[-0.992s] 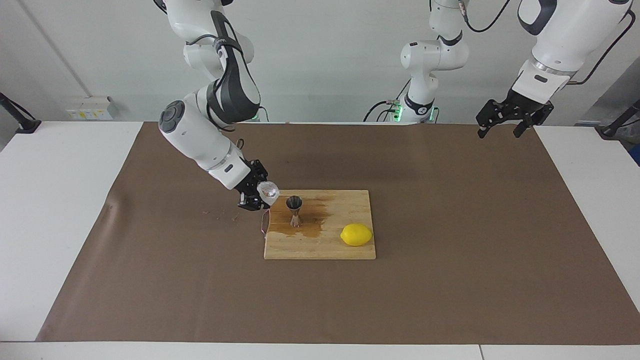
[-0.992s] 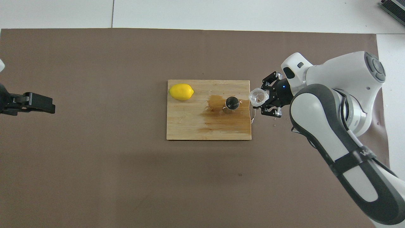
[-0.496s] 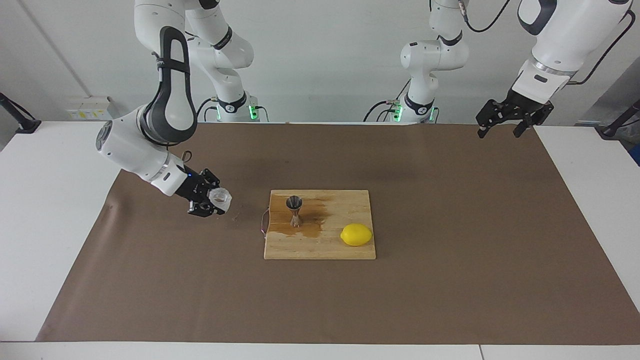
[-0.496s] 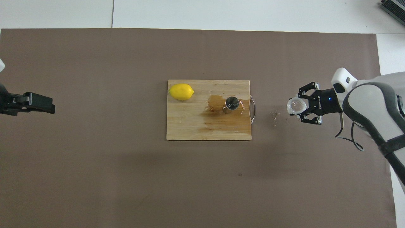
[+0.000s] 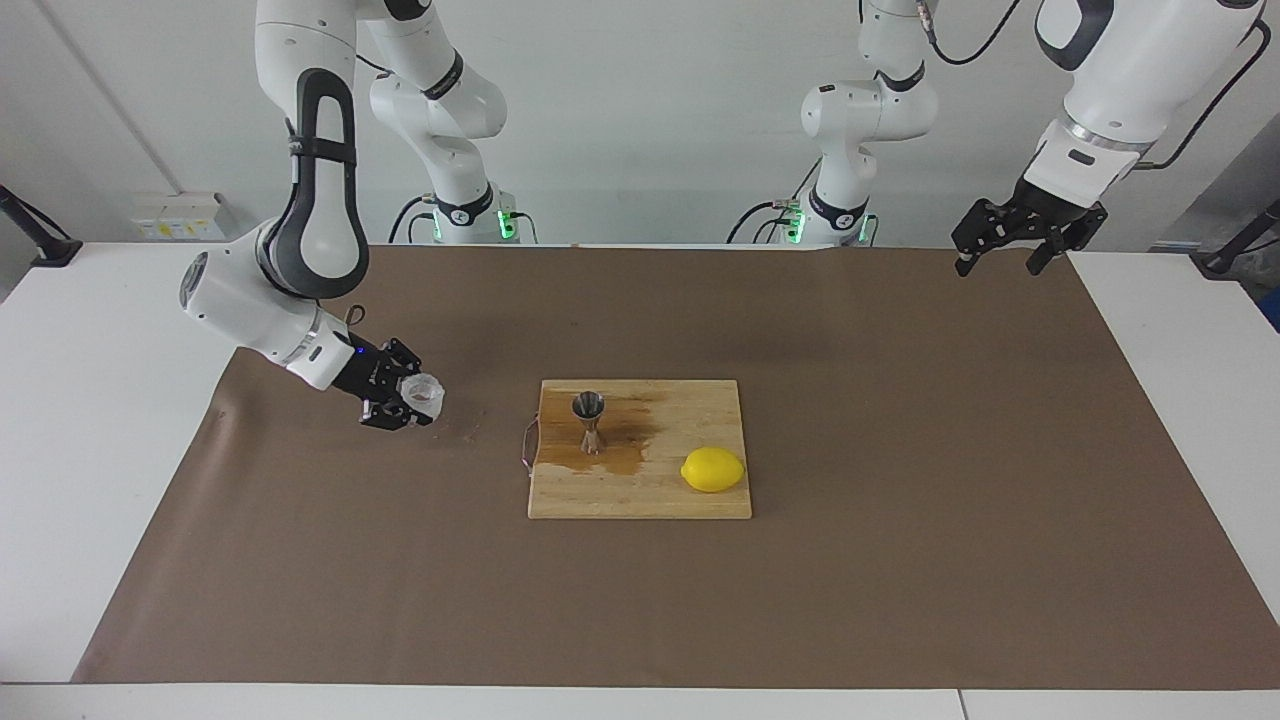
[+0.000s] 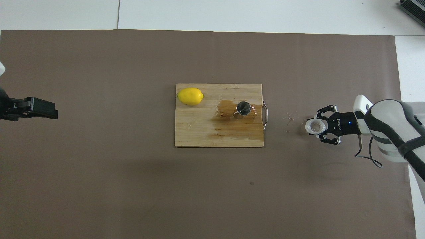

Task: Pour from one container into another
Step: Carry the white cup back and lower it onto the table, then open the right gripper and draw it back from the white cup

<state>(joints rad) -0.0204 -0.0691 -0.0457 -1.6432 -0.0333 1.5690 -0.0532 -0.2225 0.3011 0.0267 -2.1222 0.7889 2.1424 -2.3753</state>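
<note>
Landmark for this report: the cutting board (image 5: 640, 450).

Left gripper (image 5: 1010, 245): waiting, raised over the edge of the brown mat (image 5: 900, 560) at the left arm's end of the table, well apart from the cutting board. It is open.

Right gripper (image 5: 405, 402): low over the mat toward the right arm's end of the table, well apart from the cutting board's handle (image 6: 265, 114). It is closed around the clear cup (image 5: 423, 393), which sits about upright, mouth up, close to the mat; contact with the mat cannot be confirmed.

Steel jigger (image 5: 588, 420): upright on the cutting board, at the end with the handle, standing in a dark wet stain (image 6: 232, 121). Droplets (image 6: 289, 119) lie on the mat between the handle and the cup.

Lemon (image 5: 712, 469): on the cutting board, toward the left arm's end and farther from the robots than the jigger.

Judgement: the pour appears done, and the step in hand is setting the cup down. Recommended: lower it straight and level until the base bears fully on the mat, then part the fingers evenly and withdraw without dragging the cup. The mat there may be wet; a slide is possible
</note>
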